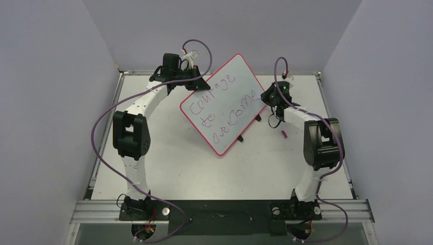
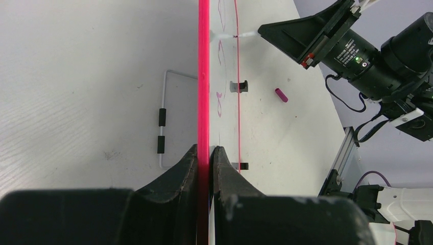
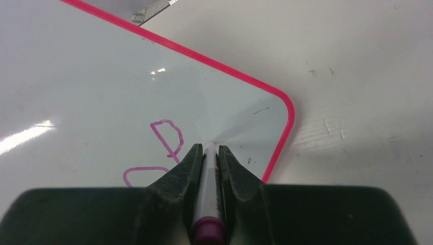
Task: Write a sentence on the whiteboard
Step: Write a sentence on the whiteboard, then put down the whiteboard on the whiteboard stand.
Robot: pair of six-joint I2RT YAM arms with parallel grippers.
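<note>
Whiteboard (image 1: 240,71) first: it stands propped on edge near the middle of the surface (image 1: 168,163), turned so one corner points to 12 o'clock in the top view.

At the board's 10 o'clock edge, our left hand (image 2: 204,153) is pressed together on the pink rim, one finger on each face, steadying it. The sentence (image 1: 223,107) runs in three slanted purple lines and reads roughly "Courage to overcome". It looks complete, or nearly so.

At the board's 3 o'clock corner, our right hand (image 3: 208,149) pinches the marker (image 3: 207,184) between its fingers. The tip meets the board just past the last letter and close to the rounded corner.

We judge the step in hand to be the closing stroke or full stop. To do it well, we:
- press lightly, since the board is held at only one edge and a hard push could tip or twist it;
- hold the left pinch firm;
- make the mark short, because little bare board remains before the rim;
- lift straight off the face, so we do not smear the fresh ink.

A small purple cap (image 1: 283,135) lies on the surface at about 4 o'clock from the board, apart from it.
</note>
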